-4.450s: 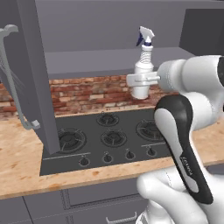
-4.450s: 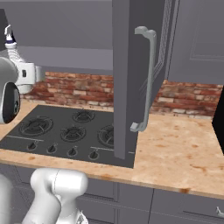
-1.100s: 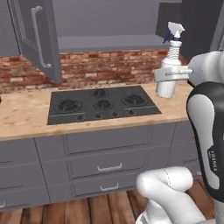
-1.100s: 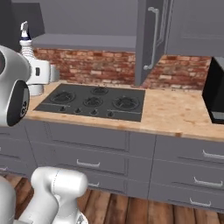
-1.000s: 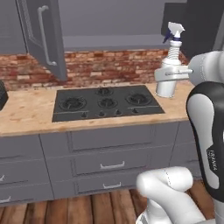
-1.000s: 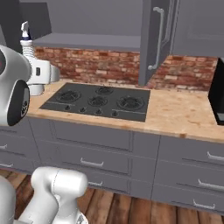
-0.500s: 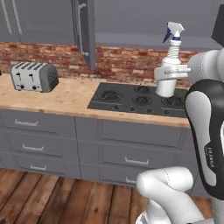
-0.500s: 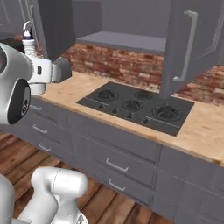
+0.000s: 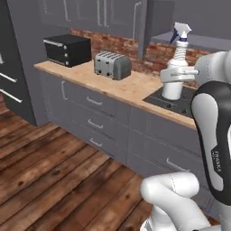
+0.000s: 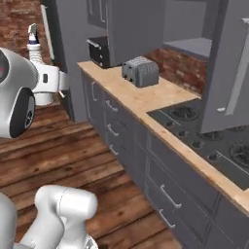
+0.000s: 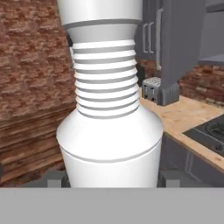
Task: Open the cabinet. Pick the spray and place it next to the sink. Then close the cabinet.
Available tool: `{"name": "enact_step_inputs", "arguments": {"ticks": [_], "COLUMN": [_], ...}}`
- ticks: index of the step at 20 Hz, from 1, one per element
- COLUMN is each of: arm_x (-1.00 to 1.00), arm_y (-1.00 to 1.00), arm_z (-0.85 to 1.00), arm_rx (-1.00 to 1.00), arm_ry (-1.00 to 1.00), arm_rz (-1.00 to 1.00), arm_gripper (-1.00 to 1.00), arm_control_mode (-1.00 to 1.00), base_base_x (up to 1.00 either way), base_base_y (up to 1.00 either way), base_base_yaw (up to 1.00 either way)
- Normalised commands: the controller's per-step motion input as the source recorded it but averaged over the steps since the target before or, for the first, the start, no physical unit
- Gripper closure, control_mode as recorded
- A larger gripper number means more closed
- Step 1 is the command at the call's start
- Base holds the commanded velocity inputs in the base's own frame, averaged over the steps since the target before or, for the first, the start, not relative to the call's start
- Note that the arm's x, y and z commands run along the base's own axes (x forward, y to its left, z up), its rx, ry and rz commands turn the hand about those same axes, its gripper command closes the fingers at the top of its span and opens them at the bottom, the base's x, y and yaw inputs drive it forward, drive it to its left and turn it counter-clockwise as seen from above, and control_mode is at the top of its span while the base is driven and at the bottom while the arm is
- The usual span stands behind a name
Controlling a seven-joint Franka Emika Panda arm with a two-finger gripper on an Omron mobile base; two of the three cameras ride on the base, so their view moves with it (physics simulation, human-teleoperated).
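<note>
The claw [image 11: 108, 177] holds the spray [image 9: 175, 72] upright in front of the worktop [image 9: 131, 88]; a sharp swing could tip it, and the cabinet [image 10: 228, 73] door hangs open nearby.

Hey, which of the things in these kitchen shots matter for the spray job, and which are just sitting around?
Part of the job:
- spray, held upright in the tool
- cabinet, door hanging open over the stove

Just lying about:
- toaster on the counter
- black microwave
- stove
- grey drawers

The white ribbed spray [image 11: 107, 113] stands upright between the claw [image 11: 109, 178] fingertips.
</note>
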Motion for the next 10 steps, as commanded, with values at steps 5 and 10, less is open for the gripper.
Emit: {"name": "enact_step_inputs", "arguments": {"ticks": [5,10], "arm_x": [0.00,0.00], "arm_y": [0.00,0.00], "arm_z": [0.00,0.00], "arm_rx": [0.00,0.00], "arm_ry": [0.00,0.00], "arm_rz": [0.00,0.00], "arm_gripper": [1.00,1.00], "arm_control_mode": [1.00,1.00], "base_base_x": [-0.32,-0.07], "base_base_y": [-0.52,-0.39], "base_base_yaw": [0.91,0.99]}}
